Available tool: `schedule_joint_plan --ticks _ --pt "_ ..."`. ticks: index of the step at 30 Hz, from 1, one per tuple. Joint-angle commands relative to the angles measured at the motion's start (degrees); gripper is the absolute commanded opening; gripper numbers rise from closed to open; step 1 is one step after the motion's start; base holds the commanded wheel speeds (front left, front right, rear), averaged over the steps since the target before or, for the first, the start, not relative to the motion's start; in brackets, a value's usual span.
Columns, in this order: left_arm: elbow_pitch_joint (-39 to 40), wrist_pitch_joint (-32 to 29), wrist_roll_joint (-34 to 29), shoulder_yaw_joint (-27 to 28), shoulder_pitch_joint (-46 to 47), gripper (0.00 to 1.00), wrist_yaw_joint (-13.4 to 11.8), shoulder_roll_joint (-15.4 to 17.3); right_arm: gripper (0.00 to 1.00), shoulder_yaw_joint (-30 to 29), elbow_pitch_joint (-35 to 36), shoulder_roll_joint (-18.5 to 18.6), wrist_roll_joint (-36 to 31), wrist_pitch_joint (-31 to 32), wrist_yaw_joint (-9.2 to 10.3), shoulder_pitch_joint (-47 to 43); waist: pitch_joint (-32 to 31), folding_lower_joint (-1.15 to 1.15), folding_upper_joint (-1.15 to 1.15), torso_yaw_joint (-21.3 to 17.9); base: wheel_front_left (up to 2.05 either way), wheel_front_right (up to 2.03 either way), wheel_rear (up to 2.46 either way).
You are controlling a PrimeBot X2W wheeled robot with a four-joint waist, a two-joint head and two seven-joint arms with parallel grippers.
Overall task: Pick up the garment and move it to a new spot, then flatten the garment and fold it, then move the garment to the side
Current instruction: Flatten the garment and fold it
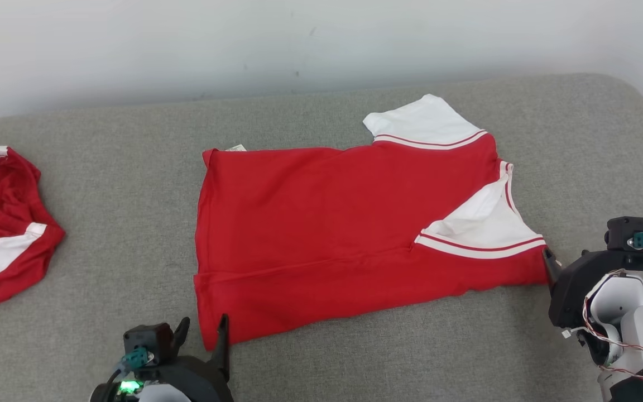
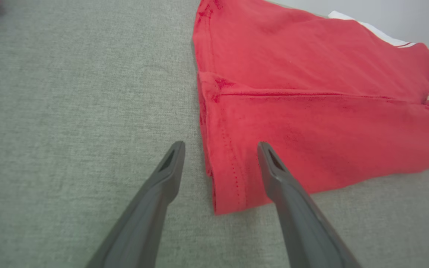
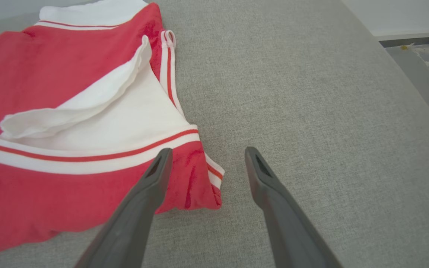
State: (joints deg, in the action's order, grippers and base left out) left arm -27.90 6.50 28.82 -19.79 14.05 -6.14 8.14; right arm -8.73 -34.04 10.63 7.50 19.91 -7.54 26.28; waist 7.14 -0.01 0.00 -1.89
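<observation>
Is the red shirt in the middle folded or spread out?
Partly folded. The red shirt lies flat on the grey cushion, a doubled layer along its near side and one white sleeve turned in over the body.

Your head camera looks down over the cushion point(image 1: 355, 363); both wrist cameras sit low near its front edge, sharing the shirt point(image 1: 327, 234).

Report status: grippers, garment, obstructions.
Left gripper open at near left corner of red shirt. Right gripper open at near right corner. Shirt partly folded, flat. Other red garment far left, apart.
</observation>
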Motion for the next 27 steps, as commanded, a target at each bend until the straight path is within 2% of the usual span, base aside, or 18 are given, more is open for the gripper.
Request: schedule_joint_plan --ticks 1,11,18,19,20,21,25,27 --pt "-0.2 -0.8 -0.8 -0.4 1.1 1.00 -0.8 0.6 1.00 -0.5 -0.4 -0.5 -0.6 1.2 0.11 -0.3 1.0 0.01 0.00 0.0 0.00 0.00 0.00" --pt "-0.9 -3.3 -1.7 -1.8 2.7 1.00 -1.4 1.2 1.00 -2.7 -3.1 -1.4 -3.6 4.1 0.11 2.4 3.9 0.01 0.00 0.7 0.00 0.00 0.00" --pt "-1.5 -4.8 -1.1 -2.7 3.1 1.00 -0.9 1.1 1.00 -2.6 -6.4 -2.7 -3.0 5.1 0.11 3.1 5.6 0.01 0.00 1.4 0.00 0.00 0.00" --pt "-1.8 -5.3 -0.8 -2.9 3.0 0.66 -0.5 1.0 0.52 -2.4 -6.9 -3.0 -2.7 5.4 0.11 3.0 5.7 0.01 0.00 1.5 0.00 0.00 0.00" --pt "-2.0 -5.6 -0.7 -3.1 2.9 0.40 -0.4 1.0 0.19 -2.1 -7.3 -3.1 -2.4 5.5 0.04 2.9 5.7 0.01 0.00 1.5 0.00 0.00 0.00" --pt "-2.2 -6.1 -0.5 -3.3 2.6 0.00 -0.1 0.9 0.00 -1.8 -7.7 -3.1 -2.1 5.6 0.00 2.6 5.6 0.01 0.00 1.6 0.00 0.00 0.00" --pt "-2.6 -6.9 0.3 -3.8 1.0 0.00 0.4 0.7 0.00 -2.4 -7.1 -2.8 -0.2 4.0 0.05 1.0 4.2 0.01 0.00 1.7 0.00 0.00 0.00" --pt "-2.6 -7.3 0.9 -3.8 -0.4 0.00 0.5 1.4 0.00 -4.0 -4.7 -3.3 1.7 1.8 0.06 -0.6 2.3 0.01 0.00 1.5 0.00 0.00 0.00"
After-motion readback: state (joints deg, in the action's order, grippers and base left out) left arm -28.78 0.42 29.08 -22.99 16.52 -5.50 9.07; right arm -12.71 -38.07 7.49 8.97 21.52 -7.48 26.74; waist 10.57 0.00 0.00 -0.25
